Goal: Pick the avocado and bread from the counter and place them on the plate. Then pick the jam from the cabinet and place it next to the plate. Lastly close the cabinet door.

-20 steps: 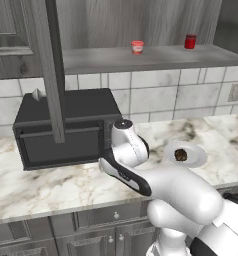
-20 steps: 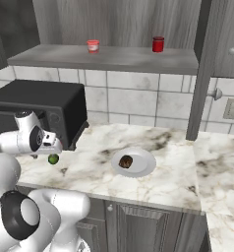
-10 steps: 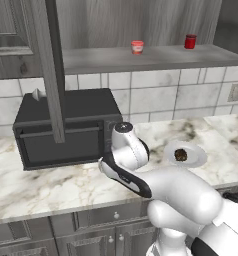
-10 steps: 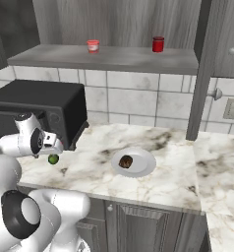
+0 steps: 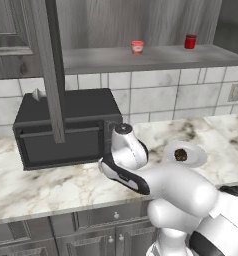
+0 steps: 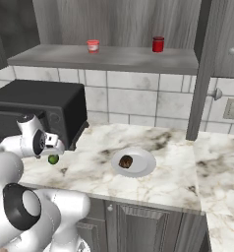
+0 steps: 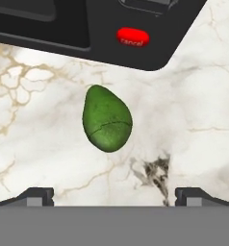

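Hovering open, apparently, pincer [image 7: 114, 194] above avocado [image 7: 107, 118].

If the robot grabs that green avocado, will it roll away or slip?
The avocado is a rounded egg shape lying on its side on the smooth marble counter, so a nudge would probably make it wobble or roll. Its skin looks fairly matte, so it might not slip much. The open pincer hangs above it, wide enough to go around both sides.
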